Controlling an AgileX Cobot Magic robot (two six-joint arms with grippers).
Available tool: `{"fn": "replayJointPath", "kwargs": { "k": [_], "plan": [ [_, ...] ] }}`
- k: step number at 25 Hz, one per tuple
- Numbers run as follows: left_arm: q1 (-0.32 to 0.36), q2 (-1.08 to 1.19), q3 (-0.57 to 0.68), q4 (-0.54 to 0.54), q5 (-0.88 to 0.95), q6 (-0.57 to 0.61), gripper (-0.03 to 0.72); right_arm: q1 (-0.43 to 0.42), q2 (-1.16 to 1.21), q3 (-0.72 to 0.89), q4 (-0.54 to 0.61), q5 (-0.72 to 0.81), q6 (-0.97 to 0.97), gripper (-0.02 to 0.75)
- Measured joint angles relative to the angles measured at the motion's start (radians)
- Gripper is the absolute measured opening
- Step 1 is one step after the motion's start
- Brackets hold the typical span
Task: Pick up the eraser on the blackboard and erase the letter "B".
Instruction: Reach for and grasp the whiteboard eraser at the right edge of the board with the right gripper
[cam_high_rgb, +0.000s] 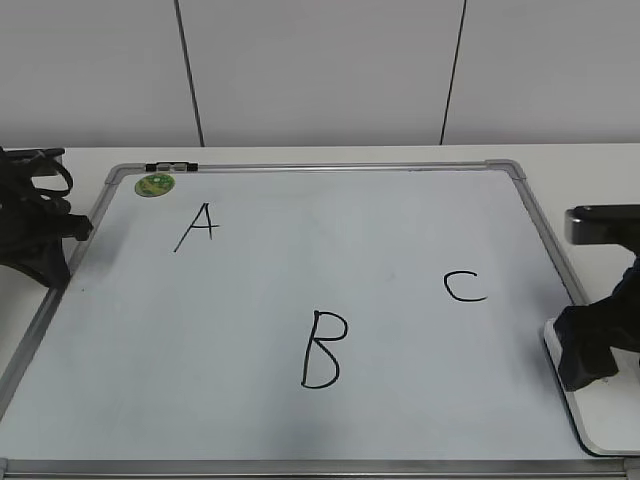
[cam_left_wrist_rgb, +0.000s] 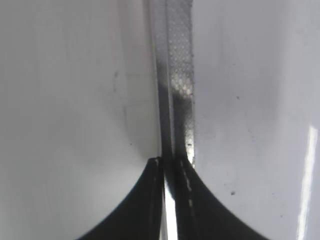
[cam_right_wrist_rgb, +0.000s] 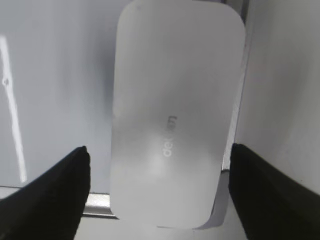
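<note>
The blackboard (cam_high_rgb: 300, 290) is a white board in a silver frame, lying flat. It bears a black "A" (cam_high_rgb: 198, 227), the letter "B" (cam_high_rgb: 323, 350) near the front middle and a "C" (cam_high_rgb: 465, 286). The white eraser (cam_high_rgb: 610, 420) lies at the board's front right corner, over the frame. In the right wrist view the eraser (cam_right_wrist_rgb: 175, 115) shows grey lettering. My right gripper (cam_high_rgb: 585, 365) (cam_right_wrist_rgb: 159, 155) is open, with one finger on each side of the eraser, not touching it. My left gripper (cam_high_rgb: 50, 262) (cam_left_wrist_rgb: 170, 161) is shut and empty over the board's left frame (cam_left_wrist_rgb: 179, 75).
A small round green magnet (cam_high_rgb: 155, 184) sits at the board's far left corner, next to a black-and-white clip (cam_high_rgb: 171, 167) on the frame. A white wall stands behind the table. The board's surface around the letters is bare.
</note>
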Motion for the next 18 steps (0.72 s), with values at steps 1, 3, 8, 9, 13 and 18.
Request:
{"fn": "replayJointPath", "kwargs": {
  "k": [1, 3, 8, 9, 13, 18],
  "plan": [
    [0.000, 0.000, 0.000, 0.000, 0.000, 0.000, 0.011, 0.000, 0.013, 0.000, 0.000, -0.009, 0.000, 0.665],
    [0.000, 0.000, 0.000, 0.000, 0.000, 0.000, 0.011, 0.000, 0.042, -0.001, 0.000, -0.028, 0.000, 0.665],
    [0.000, 0.000, 0.000, 0.000, 0.000, 0.000, 0.011, 0.000, 0.090, -0.001, -0.013, -0.044, 0.000, 0.664],
    [0.000, 0.000, 0.000, 0.000, 0.000, 0.000, 0.011, 0.000, 0.098, -0.001, -0.013, -0.046, 0.000, 0.661],
    [0.000, 0.000, 0.000, 0.000, 0.000, 0.000, 0.011, 0.000, 0.109, -0.001, -0.013, -0.070, 0.011, 0.621],
    [0.000, 0.000, 0.000, 0.000, 0.000, 0.000, 0.011, 0.000, 0.109, -0.001, -0.017, -0.073, 0.022, 0.554]
  ]
}}
